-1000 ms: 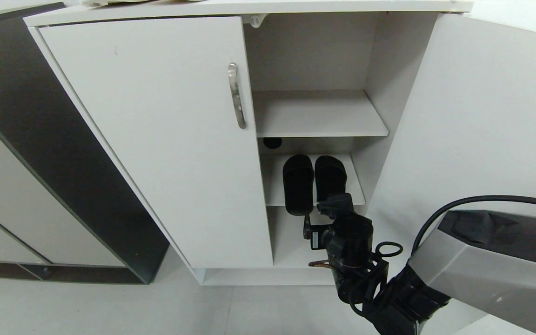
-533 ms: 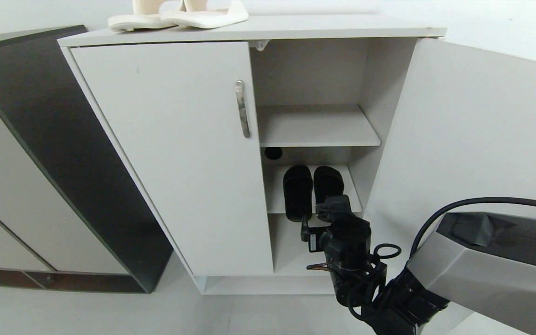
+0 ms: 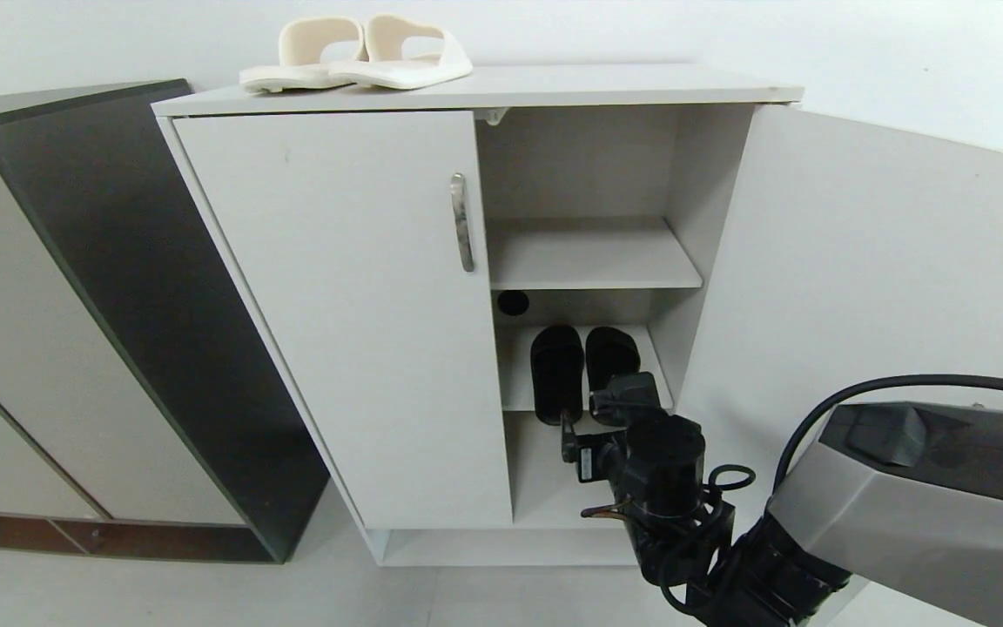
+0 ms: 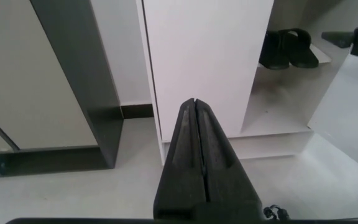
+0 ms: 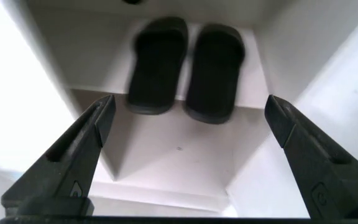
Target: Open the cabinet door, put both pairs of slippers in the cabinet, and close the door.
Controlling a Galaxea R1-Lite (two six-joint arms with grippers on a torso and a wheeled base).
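The right gripper [image 3: 595, 414] hangs with its fingers spread wide at the mouth of the open cabinet [image 3: 345, 305]. Nothing is between the fingers. Just ahead of it the black slippers [image 3: 556, 366] lie side by side on the middle shelf [image 3: 514, 383], apart from the fingertips. The open right door [image 3: 858, 261] stands close on its right side, and the closed left door's handle [image 3: 461, 222] is above it to the left. Well above the gripper, the cream slippers [image 3: 353, 54] rest on the cabinet top. The left gripper [image 4: 194, 102], fingers pressed together, is low before the closed door, well apart from the black pair.
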